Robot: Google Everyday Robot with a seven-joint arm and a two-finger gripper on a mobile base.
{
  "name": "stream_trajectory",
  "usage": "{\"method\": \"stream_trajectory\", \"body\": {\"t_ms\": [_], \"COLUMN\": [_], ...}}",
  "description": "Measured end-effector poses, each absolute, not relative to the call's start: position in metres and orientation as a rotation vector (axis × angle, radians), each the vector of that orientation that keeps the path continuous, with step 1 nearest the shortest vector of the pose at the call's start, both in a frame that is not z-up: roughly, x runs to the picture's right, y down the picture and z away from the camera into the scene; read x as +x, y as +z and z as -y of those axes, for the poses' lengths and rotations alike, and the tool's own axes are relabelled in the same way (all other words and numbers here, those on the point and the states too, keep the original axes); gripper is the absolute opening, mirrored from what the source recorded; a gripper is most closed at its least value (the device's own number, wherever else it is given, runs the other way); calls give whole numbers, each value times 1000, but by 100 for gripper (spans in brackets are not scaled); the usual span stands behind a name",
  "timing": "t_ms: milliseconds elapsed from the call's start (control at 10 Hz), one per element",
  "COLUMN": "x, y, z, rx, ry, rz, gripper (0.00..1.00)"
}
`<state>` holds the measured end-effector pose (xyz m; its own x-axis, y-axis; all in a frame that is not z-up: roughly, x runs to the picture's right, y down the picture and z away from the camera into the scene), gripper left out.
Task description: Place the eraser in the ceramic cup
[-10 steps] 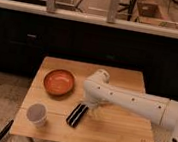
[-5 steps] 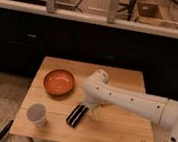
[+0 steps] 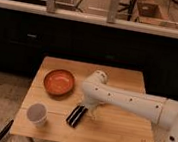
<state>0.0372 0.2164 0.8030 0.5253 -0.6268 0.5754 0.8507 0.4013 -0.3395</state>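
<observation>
The eraser (image 3: 76,116) is a black flat block with a light lengthwise stripe, lying on the wooden table (image 3: 118,131) near its front middle. The ceramic cup (image 3: 37,114) is small and white with a greyish inside, standing upright at the table's front left, left of the eraser. My gripper (image 3: 89,111) hangs from the white arm (image 3: 128,101) that reaches in from the right. It is just above and to the right of the eraser's far end.
A wide orange bowl (image 3: 59,82) stands behind the cup, at the table's left middle. A dark counter front runs behind the table. The table's front edge lies close below the cup and the eraser.
The arm has shifted very little. The eraser and the cup lie where they were.
</observation>
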Motion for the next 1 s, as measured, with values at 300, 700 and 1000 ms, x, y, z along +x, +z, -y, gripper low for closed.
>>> {"method": "stream_trajectory", "body": {"t_ms": [300, 700, 1000], "x": [35, 33, 31], "y": [804, 804, 804], "z": [-219, -222, -223], "rx": [-654, -652, -650], "ry": [-988, -1018, -1034], "rz": [391, 397, 401], "gripper": [80, 80, 80]}}
